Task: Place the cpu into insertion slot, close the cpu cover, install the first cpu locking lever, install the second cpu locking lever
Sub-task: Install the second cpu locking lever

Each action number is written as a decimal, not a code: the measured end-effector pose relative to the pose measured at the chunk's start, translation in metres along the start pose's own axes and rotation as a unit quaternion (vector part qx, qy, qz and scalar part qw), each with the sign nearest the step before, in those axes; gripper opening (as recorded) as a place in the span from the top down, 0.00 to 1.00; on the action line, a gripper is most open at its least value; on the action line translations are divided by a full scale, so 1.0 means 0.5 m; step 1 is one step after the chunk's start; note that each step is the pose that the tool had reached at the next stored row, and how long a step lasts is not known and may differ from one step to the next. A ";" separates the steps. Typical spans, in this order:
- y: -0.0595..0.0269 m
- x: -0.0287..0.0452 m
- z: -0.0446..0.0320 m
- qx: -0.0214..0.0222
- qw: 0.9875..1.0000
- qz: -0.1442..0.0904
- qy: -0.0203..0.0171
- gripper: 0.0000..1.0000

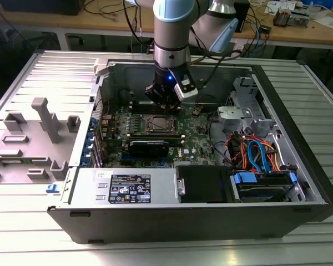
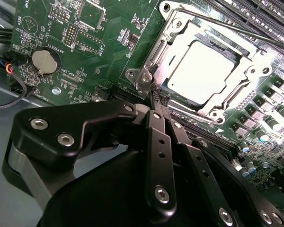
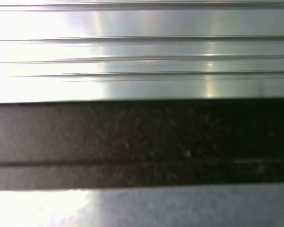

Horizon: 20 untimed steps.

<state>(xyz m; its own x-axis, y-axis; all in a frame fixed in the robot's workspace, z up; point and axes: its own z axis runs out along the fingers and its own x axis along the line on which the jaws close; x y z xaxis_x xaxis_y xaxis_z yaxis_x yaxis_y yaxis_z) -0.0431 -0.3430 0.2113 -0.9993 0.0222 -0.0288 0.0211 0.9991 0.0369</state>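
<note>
The cpu [image 2: 203, 71] lies flat in the insertion slot [image 2: 217, 116], its bright silver top showing through the window of the cpu cover [image 2: 176, 51], which is folded down over it. A thin metal locking lever [image 2: 227, 26] runs along one side of the socket. My gripper [image 2: 158, 97] is shut, its black fingertips [image 2: 154, 95] close together right at the socket's corner bracket [image 2: 144, 79], with nothing visible between them. In the exterior view my gripper [image 1: 164, 105] hangs just behind the insertion slot [image 1: 157, 124] inside the open computer case.
Long black memory slots [image 2: 255, 19] flank the socket. A coin cell [image 2: 43, 61] sits on the green board. A black card [image 1: 149, 147], the power supply [image 1: 133, 185] and coloured cables [image 1: 255, 152] fill the case. The first wrist view faces ribbed metal [image 3: 142, 47] and a dark band [image 3: 142, 137].
</note>
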 end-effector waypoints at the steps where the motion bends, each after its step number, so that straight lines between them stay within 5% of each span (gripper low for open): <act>1: 0.000 0.000 0.000 0.000 1.000 0.000 0.000 0.89; 20: -0.035 -0.001 -0.001 0.000 1.000 0.000 0.000 0.89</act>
<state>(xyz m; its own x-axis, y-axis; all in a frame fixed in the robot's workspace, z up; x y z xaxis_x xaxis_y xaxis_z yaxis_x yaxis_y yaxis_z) -0.0431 -0.3603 0.2113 -0.9993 0.0222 -0.0288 0.0211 0.9991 0.0369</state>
